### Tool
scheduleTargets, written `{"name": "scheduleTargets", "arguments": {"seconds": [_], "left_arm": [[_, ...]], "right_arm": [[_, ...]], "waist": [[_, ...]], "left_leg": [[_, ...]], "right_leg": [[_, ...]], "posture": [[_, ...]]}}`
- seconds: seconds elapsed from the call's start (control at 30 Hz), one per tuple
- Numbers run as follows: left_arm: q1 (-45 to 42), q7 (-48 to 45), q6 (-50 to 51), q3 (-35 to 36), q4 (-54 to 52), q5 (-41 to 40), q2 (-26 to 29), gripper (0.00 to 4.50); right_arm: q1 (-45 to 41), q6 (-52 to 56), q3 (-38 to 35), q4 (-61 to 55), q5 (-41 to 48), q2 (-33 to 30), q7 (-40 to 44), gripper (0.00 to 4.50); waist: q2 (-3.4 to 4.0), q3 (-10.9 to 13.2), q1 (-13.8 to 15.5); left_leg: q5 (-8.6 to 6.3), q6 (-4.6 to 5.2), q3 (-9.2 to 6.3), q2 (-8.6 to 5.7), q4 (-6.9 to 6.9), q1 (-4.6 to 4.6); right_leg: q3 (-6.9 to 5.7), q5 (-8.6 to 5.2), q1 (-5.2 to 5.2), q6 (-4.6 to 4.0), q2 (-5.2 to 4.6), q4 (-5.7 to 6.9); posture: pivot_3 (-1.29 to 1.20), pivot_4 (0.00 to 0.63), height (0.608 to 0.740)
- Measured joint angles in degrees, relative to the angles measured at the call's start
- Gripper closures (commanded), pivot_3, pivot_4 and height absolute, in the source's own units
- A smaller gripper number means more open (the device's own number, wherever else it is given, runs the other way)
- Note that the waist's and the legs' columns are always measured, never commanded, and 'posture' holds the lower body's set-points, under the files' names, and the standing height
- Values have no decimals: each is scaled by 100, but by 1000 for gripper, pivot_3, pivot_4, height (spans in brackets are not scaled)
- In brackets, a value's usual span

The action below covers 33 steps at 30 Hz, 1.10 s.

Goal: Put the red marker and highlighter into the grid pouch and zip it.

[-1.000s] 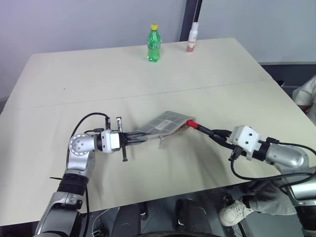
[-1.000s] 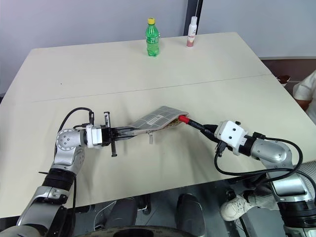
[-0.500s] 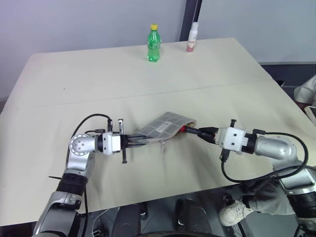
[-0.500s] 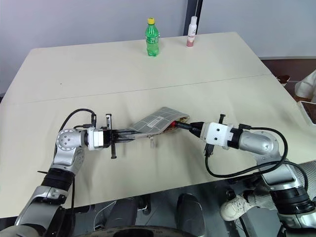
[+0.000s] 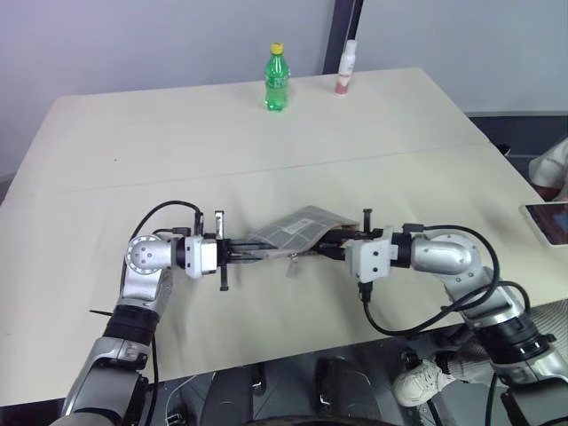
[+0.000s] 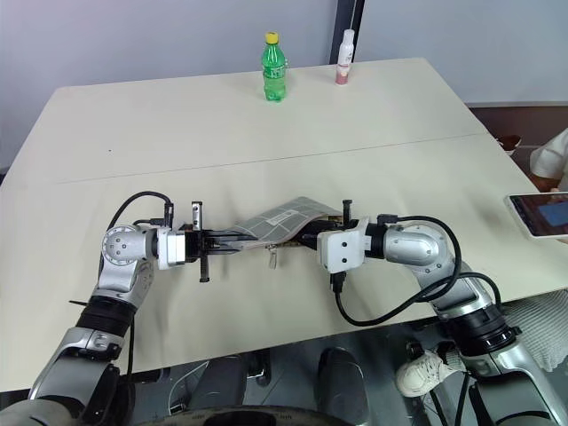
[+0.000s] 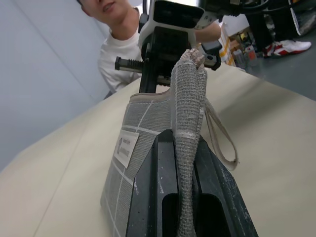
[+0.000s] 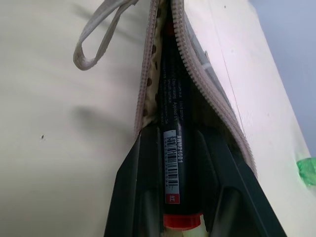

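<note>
The grid pouch [image 5: 297, 228] hangs just above the table between my two grippers, grey with white lines and a small white label [image 7: 126, 148]. My left gripper [image 5: 255, 253] is shut on the pouch's left end, with fabric pinched between its fingers [image 7: 163, 163]. My right gripper [image 5: 334, 249] is at the pouch's open right end, shut on the red marker [image 8: 173, 98]. The marker's black body reaches into the open zipper mouth [image 8: 207, 94] and its red end sits back between my fingers. A loop strap [image 8: 96, 42] dangles under the pouch. The highlighter is out of view.
A green bottle with a yellow cap [image 5: 277, 78] and a white and pink bottle [image 5: 345, 67] stand at the table's far edge. A person [image 5: 552, 173] sits at the right edge, with a phone [image 5: 546, 222] held over the table there.
My right gripper has moved left to the pouch mouth, and the marker has slid inside, so its red tip no longer shows from above. A phone appeared at the right edge. The left gripper kept still.
</note>
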Motion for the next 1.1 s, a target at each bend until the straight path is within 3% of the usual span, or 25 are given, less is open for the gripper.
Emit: {"name": "scheduleTargets", "arguments": {"seconds": [0.33,0.6,1.1], "left_arm": [[-5,-26,6,8,3,-97,-71,4500],[8,-23,3,2,8,-82,-71,4500],[-39,250,-386,4,479,148,-223,4500]], "right_arm": [[-401,-474,198,634,-356,250,-161,4137],[-308,-285,67,505,-210,163,-215,130],[637,2973,-1459,-1418,1813,-202,-357,54]], "waist": [[0,0,3],[0,0,7],[0,0,20]], "left_leg": [[1,-1,0,0,4,0],[1,-1,0,0,5,0],[0,1,-3,1,6,0]], "right_leg": [[0,1,0,1,1,6],[0,1,-1,1,0,8],[0,1,1,0,-1,7]], "posture": [[0,150,740],[0,150,740],[0,150,740]]}}
